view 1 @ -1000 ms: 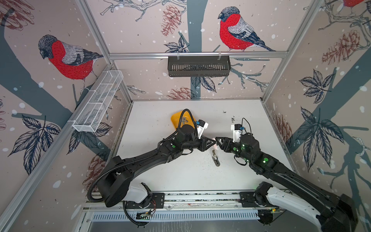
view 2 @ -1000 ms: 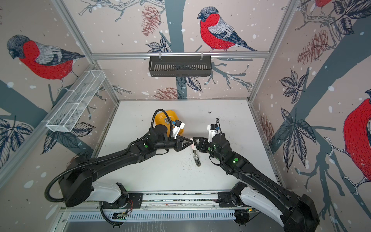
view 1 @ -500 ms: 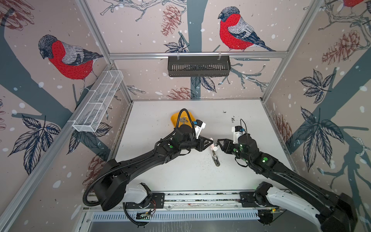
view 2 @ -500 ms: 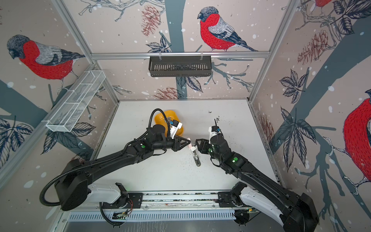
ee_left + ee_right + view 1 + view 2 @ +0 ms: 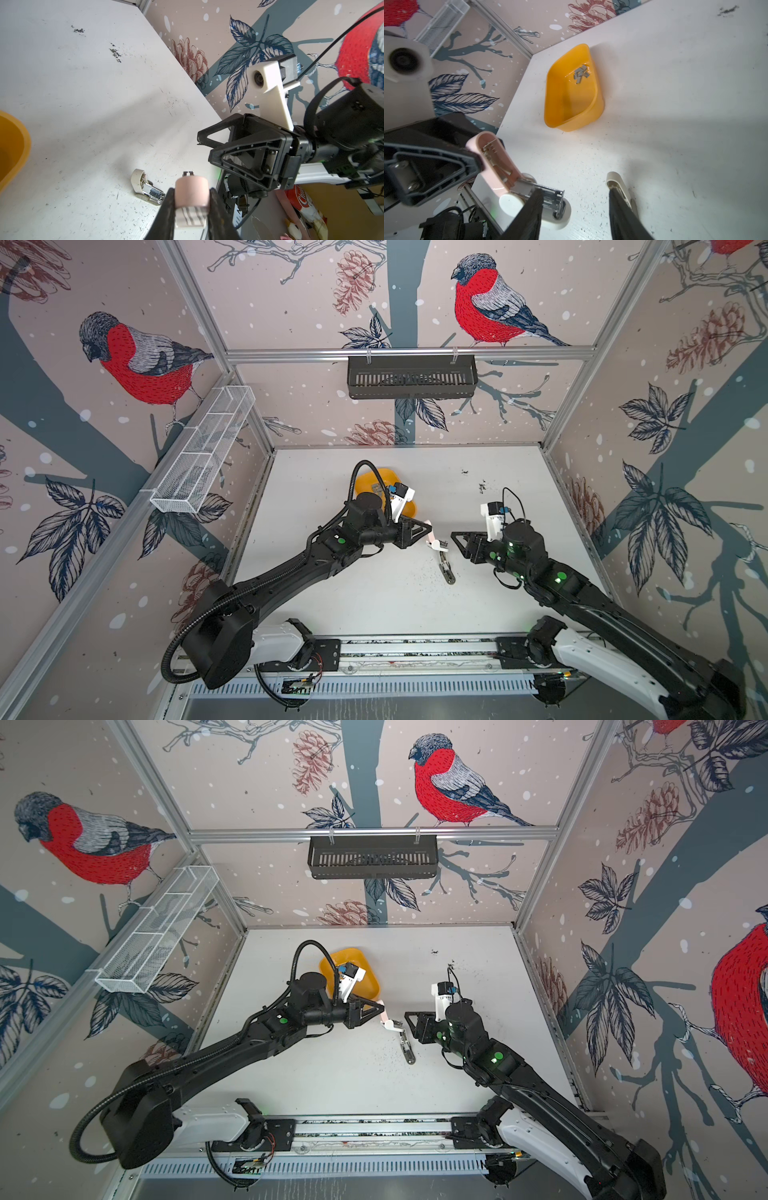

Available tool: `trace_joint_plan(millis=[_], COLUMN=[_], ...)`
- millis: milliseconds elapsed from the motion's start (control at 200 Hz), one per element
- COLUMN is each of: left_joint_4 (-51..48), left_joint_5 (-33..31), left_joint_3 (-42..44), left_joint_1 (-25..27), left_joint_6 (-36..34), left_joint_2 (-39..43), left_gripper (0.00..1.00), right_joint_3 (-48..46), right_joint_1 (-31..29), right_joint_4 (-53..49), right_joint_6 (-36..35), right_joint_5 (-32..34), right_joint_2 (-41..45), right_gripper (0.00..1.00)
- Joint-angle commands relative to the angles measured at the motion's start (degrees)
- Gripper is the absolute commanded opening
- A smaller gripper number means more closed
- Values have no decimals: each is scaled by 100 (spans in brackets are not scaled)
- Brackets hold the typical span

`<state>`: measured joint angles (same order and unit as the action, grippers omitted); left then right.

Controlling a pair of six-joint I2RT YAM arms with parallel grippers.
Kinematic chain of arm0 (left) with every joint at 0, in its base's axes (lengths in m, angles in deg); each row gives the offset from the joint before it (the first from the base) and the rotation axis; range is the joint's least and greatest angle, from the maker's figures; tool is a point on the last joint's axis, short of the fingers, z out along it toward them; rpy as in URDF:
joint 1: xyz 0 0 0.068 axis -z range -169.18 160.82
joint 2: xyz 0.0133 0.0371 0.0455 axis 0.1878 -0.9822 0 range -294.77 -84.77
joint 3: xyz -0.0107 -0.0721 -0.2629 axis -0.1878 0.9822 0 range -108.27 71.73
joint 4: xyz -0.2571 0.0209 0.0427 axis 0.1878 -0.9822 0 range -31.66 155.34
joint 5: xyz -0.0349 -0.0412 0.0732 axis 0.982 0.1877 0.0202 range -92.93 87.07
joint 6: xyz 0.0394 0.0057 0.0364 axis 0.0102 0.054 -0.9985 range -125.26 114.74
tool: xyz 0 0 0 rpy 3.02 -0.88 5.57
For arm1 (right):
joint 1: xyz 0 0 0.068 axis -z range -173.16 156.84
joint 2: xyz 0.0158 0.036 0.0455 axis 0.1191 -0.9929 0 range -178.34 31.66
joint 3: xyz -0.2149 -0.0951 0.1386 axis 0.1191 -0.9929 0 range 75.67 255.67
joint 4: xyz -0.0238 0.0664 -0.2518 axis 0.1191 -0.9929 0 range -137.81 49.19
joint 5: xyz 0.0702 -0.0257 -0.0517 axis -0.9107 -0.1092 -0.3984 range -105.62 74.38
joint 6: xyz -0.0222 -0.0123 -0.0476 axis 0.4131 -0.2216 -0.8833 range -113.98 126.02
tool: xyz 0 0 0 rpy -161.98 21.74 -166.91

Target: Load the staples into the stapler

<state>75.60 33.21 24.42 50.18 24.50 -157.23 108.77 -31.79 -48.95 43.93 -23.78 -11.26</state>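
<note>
My left gripper [image 5: 429,527] is shut on the stapler [image 5: 435,542], a small pink and white one, and holds it above the table. Its pink lid [image 5: 494,155] is swung open and the metal magazine [image 5: 548,197] is bare. The right wrist view shows my right gripper [image 5: 576,207] open, one finger beside the magazine and nothing between the fingers. In both top views the right gripper [image 5: 409,1017] faces the stapler [image 5: 390,1025] from the right. The staples [image 5: 581,74] lie in a heap inside the yellow tray [image 5: 550,104], behind my left arm.
A second small stapler [image 5: 445,568], cream with a metal body, lies on the table below the two grippers. The yellow tray [image 5: 365,485] stands at the back, partly hidden by the left wrist. Dark specks dot the white table [image 5: 374,597].
My right gripper has stayed nearly in place and opened a little wider. My left gripper has shifted slightly left, still holding the stapler.
</note>
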Motion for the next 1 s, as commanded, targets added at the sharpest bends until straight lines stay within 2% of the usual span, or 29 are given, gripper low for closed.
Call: trace_joint_plan(millis=[0,140,255,365,480,605,996], left_joint_4=[-300,-1103,-1109,-1123,-1135,-1187,-1018], left_joint_5=[1082,1958,2795,3186,3480,3496,3504], left_joint_3=[-258,-687,-787,-920,-954,-1172,-1149], left_joint_1=[-145,-271,-367,-371,-367,-367,-368], left_joint_6=[-658,-1383,-1592,-1752,-1850,-1920,-1833], left_joint_2=[155,211,210,154,58,-8,-86], left_gripper=[10,9,9,9,9,9,9], right_joint_3=[151,460,654,855,1029,1019,900], right_joint_1=[186,306,321,321,321,252,-230], right_joint_4=[296,321,427,433,179,185,392], right_joint_6=[-859,-1360,-1580,-1728,-1926,-1946,-2003], right_joint_5=[-1224,-2487,-3363,-3939,-4134,-4289,-4081], right_joint_2=[222,172,59,-43,-169,-281,-598], right_gripper=[53,57,61,63,63,62,51])
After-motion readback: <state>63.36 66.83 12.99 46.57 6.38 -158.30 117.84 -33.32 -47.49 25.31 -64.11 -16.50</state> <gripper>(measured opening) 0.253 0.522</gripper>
